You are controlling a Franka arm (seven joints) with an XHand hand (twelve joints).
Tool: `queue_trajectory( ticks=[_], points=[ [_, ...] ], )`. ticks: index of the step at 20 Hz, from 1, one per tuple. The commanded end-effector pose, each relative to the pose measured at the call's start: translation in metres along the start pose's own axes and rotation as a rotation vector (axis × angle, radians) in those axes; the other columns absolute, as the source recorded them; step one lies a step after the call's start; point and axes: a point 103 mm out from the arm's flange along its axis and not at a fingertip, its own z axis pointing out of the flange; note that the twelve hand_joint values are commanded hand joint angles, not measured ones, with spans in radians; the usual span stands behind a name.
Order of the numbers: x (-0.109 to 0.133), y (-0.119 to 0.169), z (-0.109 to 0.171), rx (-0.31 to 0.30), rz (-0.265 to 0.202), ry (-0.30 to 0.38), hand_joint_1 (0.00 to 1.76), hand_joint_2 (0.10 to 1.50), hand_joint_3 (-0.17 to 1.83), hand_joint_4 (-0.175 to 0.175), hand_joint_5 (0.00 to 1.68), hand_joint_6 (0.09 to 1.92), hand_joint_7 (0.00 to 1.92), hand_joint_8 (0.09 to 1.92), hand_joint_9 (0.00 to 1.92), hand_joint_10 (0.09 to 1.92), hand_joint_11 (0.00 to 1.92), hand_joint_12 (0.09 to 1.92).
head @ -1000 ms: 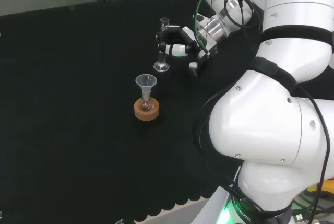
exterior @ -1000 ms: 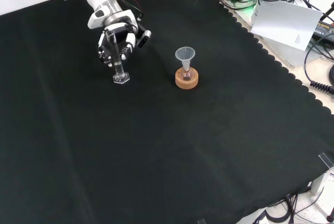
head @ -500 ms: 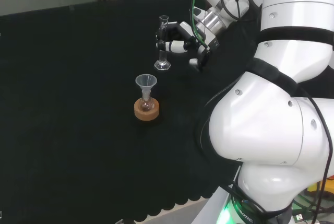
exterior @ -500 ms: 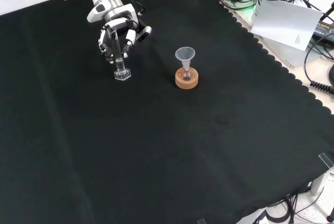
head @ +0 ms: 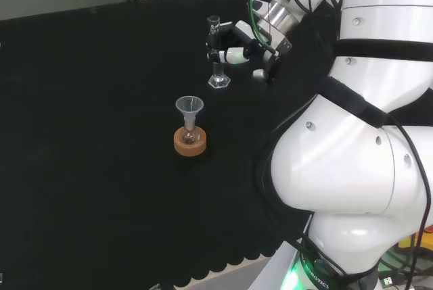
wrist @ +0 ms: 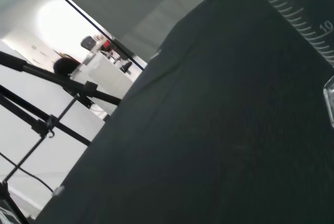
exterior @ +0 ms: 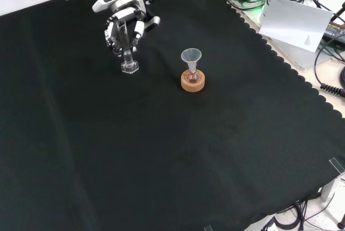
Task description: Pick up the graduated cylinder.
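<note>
Your hand grasps the graduated cylinder above the tabletop.

In the front view, left to right: your hand (exterior: 125, 29) has its fingers curled round the upright graduated cylinder (exterior: 128, 58), whose hexagonal foot hangs well clear of the black tabletop (exterior: 161, 150). To its right, apart, a funnel (exterior: 191, 57) sits in a small flask (exterior: 192, 76) on a cork ring (exterior: 192, 83).

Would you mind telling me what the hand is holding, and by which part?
The hand holds the graduated cylinder by the upper part of its tube, with the base hanging below the fingers.
</note>
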Motion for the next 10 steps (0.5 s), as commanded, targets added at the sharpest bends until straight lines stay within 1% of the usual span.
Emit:
queue_trajectory(
  ticks=[1, 4, 8, 10],
  points=[
    [0.027, -0.042, -0.014, 0.070, 0.054, -0.112, 1.15, 1.12, 0.03, -0.175, 0.96, 1.05, 1.15, 0.44, 1.31, 0.16, 1.14, 0.83],
    [0.039, -0.060, -0.016, 0.090, 0.071, -0.144, 1.15, 1.12, 0.03, -0.175, 0.97, 1.05, 1.15, 0.44, 1.31, 0.15, 1.14, 0.83],
    [0.049, -0.084, -0.017, 0.102, 0.097, -0.163, 1.15, 1.11, 0.03, -0.175, 0.97, 1.04, 1.15, 0.44, 1.32, 0.15, 1.14, 0.83],
    [0.055, -0.098, -0.016, 0.117, 0.109, -0.192, 1.15, 1.11, 0.03, -0.175, 0.97, 1.04, 1.16, 0.43, 1.32, 0.15, 1.14, 0.83]
  ],
)
